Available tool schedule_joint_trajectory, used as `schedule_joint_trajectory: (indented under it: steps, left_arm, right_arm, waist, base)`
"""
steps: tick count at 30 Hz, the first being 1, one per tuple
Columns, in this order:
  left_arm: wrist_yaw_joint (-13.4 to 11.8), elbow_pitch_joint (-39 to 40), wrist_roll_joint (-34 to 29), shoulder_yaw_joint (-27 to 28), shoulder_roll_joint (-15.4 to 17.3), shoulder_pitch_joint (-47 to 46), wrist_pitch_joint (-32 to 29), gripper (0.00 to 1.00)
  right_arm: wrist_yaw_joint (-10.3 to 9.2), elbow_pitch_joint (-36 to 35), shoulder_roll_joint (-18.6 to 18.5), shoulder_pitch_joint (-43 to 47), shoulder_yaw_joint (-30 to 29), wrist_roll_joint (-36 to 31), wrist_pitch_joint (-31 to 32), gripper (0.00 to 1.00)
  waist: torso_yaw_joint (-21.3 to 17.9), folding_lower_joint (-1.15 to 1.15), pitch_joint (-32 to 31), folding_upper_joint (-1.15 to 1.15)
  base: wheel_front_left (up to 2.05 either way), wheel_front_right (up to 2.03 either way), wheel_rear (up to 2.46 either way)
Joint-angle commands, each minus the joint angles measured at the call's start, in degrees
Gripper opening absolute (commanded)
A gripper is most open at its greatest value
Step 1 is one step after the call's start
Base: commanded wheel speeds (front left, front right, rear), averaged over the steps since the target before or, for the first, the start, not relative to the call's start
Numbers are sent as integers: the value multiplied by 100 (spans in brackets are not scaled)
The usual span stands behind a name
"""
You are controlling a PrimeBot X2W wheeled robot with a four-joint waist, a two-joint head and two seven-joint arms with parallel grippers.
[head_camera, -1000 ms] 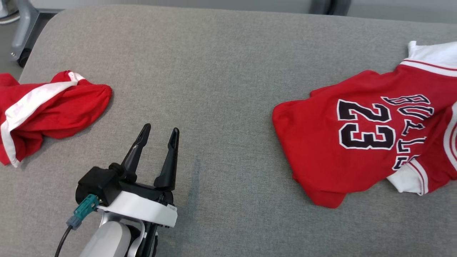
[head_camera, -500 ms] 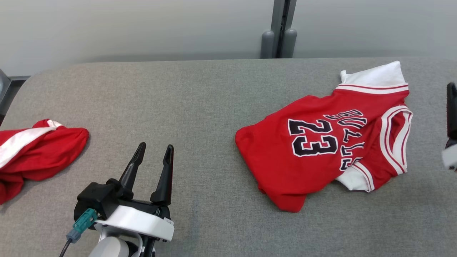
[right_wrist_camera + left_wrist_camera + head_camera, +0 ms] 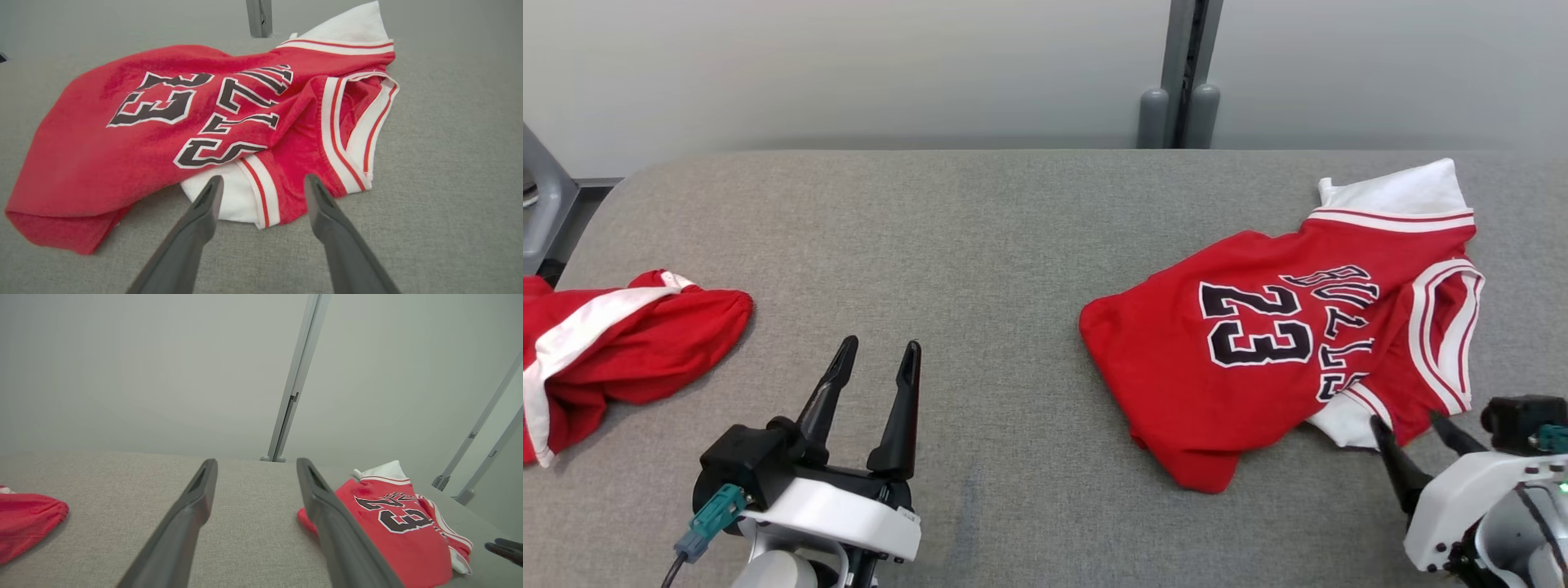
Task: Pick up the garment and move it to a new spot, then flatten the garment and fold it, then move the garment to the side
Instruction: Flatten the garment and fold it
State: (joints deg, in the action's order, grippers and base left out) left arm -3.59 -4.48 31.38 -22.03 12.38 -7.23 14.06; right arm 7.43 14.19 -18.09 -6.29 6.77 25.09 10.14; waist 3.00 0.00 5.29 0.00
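The garment (image 3: pixel 1258 367), a red jersey with a black "23" and white trim, lies crumpled on the right half of the grey padded table (image 3: pixel 1013 245). My right gripper (image 3: pixel 1406 419) is open just in front of the garment's near white-and-red hem. In the right wrist view, the right gripper (image 3: pixel 263 179) has its fingertips on either side of that hem of the garment (image 3: pixel 102 155), apart from the cloth. My left gripper (image 3: pixel 880 345) is open over bare table at the lower left, well away from the garment. The left wrist view also shows the left gripper (image 3: pixel 256 461) open, with the garment (image 3: pixel 388 531) to its right.
A second red garment with a white stripe (image 3: pixel 613 343) lies bunched at the table's left edge. A grey post (image 3: pixel 1180 106) stands against the wall behind the table. A grey frame part (image 3: pixel 543 204) sits off the left corner.
The head camera has tilted up and shifted, so the whole picture moved. My right gripper has come into view at the lower right, close to the jersey's near hem. The left gripper has risen and shifted slightly.
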Motion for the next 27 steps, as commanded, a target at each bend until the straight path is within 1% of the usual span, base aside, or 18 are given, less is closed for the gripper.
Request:
schedule_joint_trajectory:
  steps: [1, 3, 8, 9, 10, 14, 15, 16, 17, 20, 22, 25, 27]
  left_arm:
    - [-6, 2, 48, 8, 43, -32, -19, 100]
    - [19, -8, 37, -23, 24, -53, -21, 100]
    - [43, -61, 69, -52, -32, -118, -4, 100]
    - [45, -73, 77, -50, -37, -120, -1, 100]
    - [45, -73, 77, -50, -37, -120, -1, 100]
    - [44, -113, 88, -39, -59, -130, 13, 100]
    - [45, -124, 87, -37, -65, -127, 17, 100]
    - [42, -127, 90, -33, -70, -118, 25, 100]
    - [38, -133, 90, -28, -69, -107, 31, 100]
    - [16, -142, 98, -11, -68, -47, 46, 100]
    - [-8, -140, 98, 5, -64, 2, 57, 100]
    - [-28, -116, 97, 28, -26, 68, 57, 100]
    - [-34, -114, 104, 26, -16, 93, 60, 100]
  right_arm:
    - [11, 195, 10, -200, 157, -43, 228, 100]
    - [11, 455, -29, -346, 345, -141, 449, 100]
    - [8, 1176, -28, -775, 658, -309, 745, 100]
    - [7, 1321, -24, -852, 724, -329, 795, 100]
    - [7, 1321, -24, -852, 724, -329, 795, 100]
    - [5, 1841, -77, -1043, 904, -547, 903, 100]
    - [5, 1905, -74, -1067, 936, -578, 854, 62]
    - [5, 1956, -81, -1094, 936, -594, 794, 27]
    - [6, 1985, -90, -1110, 942, -604, 755, 0]
    - [6, 1935, -159, -1071, 949, -598, 693, 0]
    - [6, 1718, -255, -1020, 994, -645, 640, 0]
    - [6, 1215, -457, -872, 1066, -556, 837, 0]
    - [6, 689, -609, -701, 1135, -374, 989, 0]
  waist:
    - [114, 0, 65, 0]
    - [203, 0, 102, 0]
    - [418, 0, 163, 0]
    - [448, 0, 165, 0]
    - [448, 0, 165, 0]
    - [541, 0, 155, 0]
    - [554, 0, 141, 0]
    - [560, 0, 130, 0]
    - [560, 0, 123, 0]
    - [525, 0, 81, 0]
    - [461, 0, 43, 0]
    - [299, 0, -6, 0]
    - [188, 0, -48, 0]
  base:
    - [0, 0, 0]
    - [0, 0, 0]
    - [0, 0, 0]
    - [0, 0, 0]
    - [0, 0, 0]
    - [0, 0, 0]
    - [0, 0, 0]
    - [0, 0, 0]
    - [0, 0, 0]
    - [0, 0, 0]
    - [0, 0, 0]
    - [0, 0, 0]
    - [0, 0, 0]
